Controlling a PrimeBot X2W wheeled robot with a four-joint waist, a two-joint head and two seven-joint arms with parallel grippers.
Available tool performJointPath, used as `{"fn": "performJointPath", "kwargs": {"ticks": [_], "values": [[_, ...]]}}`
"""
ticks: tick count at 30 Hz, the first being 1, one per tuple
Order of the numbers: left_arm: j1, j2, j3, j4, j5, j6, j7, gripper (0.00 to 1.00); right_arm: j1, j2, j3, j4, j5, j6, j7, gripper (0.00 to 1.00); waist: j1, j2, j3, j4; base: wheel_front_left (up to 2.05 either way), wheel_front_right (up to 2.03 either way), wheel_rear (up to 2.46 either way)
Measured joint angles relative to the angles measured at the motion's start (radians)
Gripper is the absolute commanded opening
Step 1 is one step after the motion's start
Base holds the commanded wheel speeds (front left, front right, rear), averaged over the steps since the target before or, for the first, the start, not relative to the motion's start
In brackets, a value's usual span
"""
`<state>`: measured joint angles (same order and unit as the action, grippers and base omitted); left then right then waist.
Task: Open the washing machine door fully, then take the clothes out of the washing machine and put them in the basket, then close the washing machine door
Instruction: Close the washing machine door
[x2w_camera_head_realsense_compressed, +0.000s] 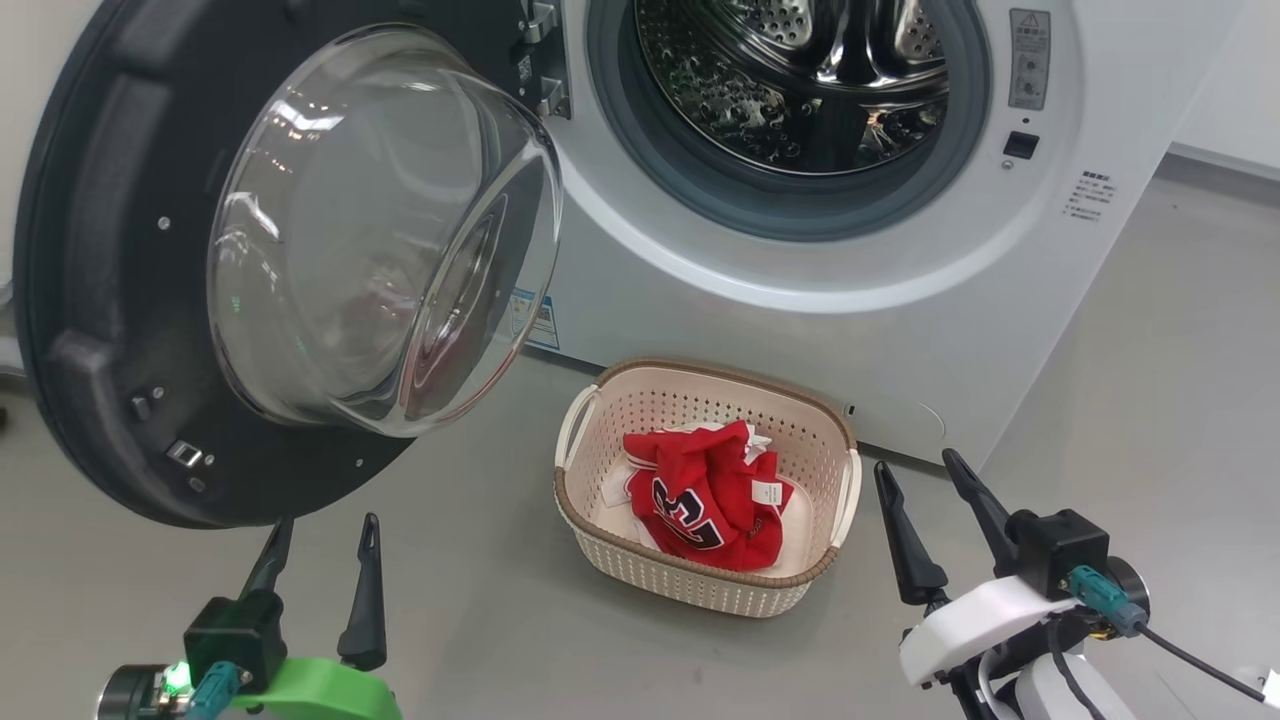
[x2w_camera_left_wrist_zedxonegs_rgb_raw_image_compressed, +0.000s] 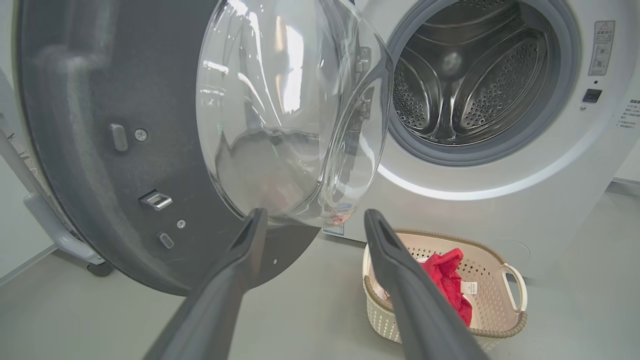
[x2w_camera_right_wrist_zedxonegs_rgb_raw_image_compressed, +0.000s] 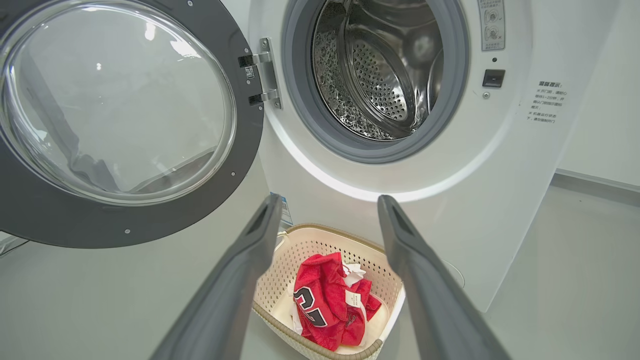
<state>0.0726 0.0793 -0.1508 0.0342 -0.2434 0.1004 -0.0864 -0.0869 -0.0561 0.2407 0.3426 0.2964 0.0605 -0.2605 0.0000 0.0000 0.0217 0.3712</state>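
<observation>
**Both grippers spread wide, clothes lying in the basket**

The left gripper (x2w_camera_head_realsense_compressed: 328, 520) has its two dark fingers well apart and holds nothing. It points up at the lower rim of the washing machine door (x2w_camera_head_realsense_compressed: 90, 300), its tips close under the black edge (whether they touch it I cannot tell). The right gripper (x2w_camera_head_realsense_compressed: 915, 460) is likewise spread, with nothing between its fingers. It sits just right of the basket (x2w_camera_head_realsense_compressed: 700, 590), its nearer finger beside the basket's right handle and apart from it. The basket stands on the grey floor (x2w_camera_head_realsense_compressed: 480, 600) right before the washing machine (x2w_camera_head_realsense_compressed: 800, 330), below the round opening and between the two grippers. The clothes (x2w_camera_head_realsense_compressed: 700, 490) lie bunched inside it: red cloth with white trim, dark numerals and a small white tag facing up. The door is swung out to the left on its hinge, its clear glass bowl bulging toward the robot. To its right the grey gasket (x2w_camera_head_realsense_compressed: 800, 205) rings the perforated steel drum (x2w_camera_head_realsense_compressed: 790, 90)
</observation>
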Motion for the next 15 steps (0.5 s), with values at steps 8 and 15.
{"fn": "performJointPath", "kwargs": {"ticks": [8, 15], "values": [[0.016, 0.001, 0.007, -0.001, 0.0, 0.0, 0.0, 1.0, 0.006, 0.002, 0.016, 0.009, 0.0, 0.003, 0.0, 1.0, 0.0, 0.0, -0.012, 0.014, 0.0, 0.0, 0.0], [0.021, 0.002, 0.007, -0.001, 0.0, 0.0, 0.002, 1.0, 0.006, 0.002, 0.02, 0.012, 0.0, 0.003, 0.0, 1.0, 0.0, 0.0, -0.015, 0.016, 0.0, 0.0, 0.0]]}}
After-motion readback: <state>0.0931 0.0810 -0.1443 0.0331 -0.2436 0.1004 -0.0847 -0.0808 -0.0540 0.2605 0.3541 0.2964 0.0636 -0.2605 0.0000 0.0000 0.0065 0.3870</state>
